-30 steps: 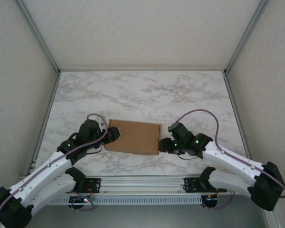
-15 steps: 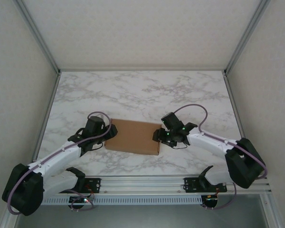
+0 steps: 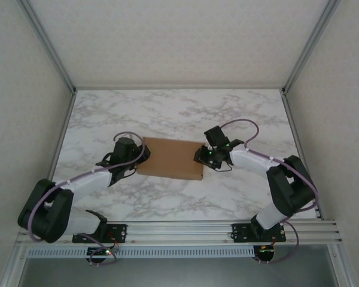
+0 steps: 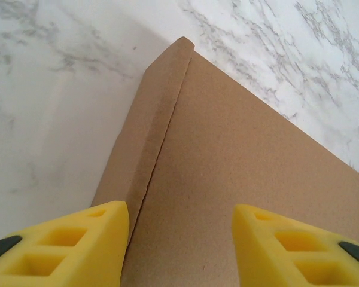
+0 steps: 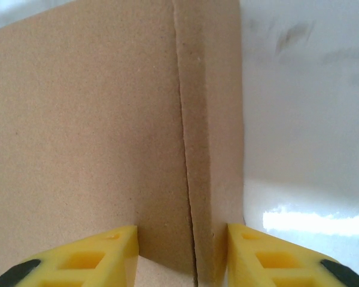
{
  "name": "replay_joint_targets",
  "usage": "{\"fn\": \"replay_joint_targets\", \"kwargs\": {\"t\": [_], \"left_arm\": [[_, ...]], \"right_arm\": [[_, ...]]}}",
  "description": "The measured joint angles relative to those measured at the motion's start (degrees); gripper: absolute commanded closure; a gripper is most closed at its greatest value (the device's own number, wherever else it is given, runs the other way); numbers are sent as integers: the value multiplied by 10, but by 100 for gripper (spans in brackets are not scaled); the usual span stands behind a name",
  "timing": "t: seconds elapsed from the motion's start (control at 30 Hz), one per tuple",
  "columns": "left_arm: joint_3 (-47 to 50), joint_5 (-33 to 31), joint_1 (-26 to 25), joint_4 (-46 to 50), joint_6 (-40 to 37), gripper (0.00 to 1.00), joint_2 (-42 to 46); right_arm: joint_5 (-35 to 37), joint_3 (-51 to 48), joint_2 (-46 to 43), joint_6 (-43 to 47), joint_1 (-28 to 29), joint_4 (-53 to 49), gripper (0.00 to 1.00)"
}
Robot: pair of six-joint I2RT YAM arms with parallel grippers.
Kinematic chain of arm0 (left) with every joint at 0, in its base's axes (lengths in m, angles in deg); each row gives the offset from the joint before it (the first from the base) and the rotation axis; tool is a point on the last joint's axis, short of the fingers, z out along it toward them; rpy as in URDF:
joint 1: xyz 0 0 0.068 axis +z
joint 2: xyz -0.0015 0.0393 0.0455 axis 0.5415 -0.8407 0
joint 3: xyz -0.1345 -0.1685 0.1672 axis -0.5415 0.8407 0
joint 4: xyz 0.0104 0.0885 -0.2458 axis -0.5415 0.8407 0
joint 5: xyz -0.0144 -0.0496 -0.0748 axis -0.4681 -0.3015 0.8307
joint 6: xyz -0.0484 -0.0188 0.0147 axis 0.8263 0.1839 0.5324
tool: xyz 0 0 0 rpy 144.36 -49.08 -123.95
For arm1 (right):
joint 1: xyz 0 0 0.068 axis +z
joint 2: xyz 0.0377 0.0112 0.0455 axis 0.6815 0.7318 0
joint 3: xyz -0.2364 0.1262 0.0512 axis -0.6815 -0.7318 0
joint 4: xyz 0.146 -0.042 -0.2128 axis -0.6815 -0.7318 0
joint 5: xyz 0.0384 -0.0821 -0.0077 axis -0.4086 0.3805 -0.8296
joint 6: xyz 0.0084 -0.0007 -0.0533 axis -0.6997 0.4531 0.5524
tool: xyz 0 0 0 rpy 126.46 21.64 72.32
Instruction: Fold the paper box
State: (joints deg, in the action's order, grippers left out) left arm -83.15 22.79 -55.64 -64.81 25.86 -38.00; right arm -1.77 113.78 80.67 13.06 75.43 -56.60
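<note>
So, the paper box [image 3: 170,159] is lying flat on the marble table [image 3: 179,110], somewhat nearer the arms than the back wall and a little skewed, with its long side running left to right. It's plain brown corrugated cardboard, closed up into a thin, flat rectangle with a smooth top face. Starting on the left, the left gripper [image 3: 143,159] is right at the box's left short end, its arm stretched low across the table toward it. In the left wrist view the yellow fingers [image 4: 66,242] stand clearly apart. One is down by the narrow side wall and the other is over the top panel. The fold seam runs up between them to the far corner, where the side wall ends in a small rounded nub. I honestly can't tell if either finger is actually touching the cardboard. Moving over to the right end, the right gripper [image 3: 201,156] is at the box's right short edge. Its fingers [image 5: 84,260] are also apart, though with a tighter gap than the left pair. They straddle the crease between the top panel and the narrow side strip, with white table just beyond that strip. Same deal here: contact isn't clear from the close-up.
</note>
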Motion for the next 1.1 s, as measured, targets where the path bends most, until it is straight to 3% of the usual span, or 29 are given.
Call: {"fn": "replay_joint_targets", "kwargs": {"t": [0.27,0.43,0.57,0.63,0.67,0.87,1.0,1.1], "left_arm": [[-117,-6,0,-6,-8,51,-128],[-173,-17,1,1,-19,40,-174],[-198,-29,-4,39,-31,26,-176],[-207,-39,-6,61,-41,4,-169],[-209,-47,-7,71,-46,0,-161],[-203,-141,-7,74,-78,0,-18],[-114,-256,-7,-68,-140,0,146],[-33,-308,4,-186,-226,0,202]], "right_arm": [[10,128,106,72,-71,-27,58],[5,166,136,100,-95,-28,55],[0,166,134,115,-104,-32,40],[5,169,127,126,-107,-46,18],[10,171,118,133,-109,-54,2],[46,172,-30,175,-110,-44,1],[116,126,-189,207,-103,40,1],[159,84,-251,245,-102,97,1]]}}
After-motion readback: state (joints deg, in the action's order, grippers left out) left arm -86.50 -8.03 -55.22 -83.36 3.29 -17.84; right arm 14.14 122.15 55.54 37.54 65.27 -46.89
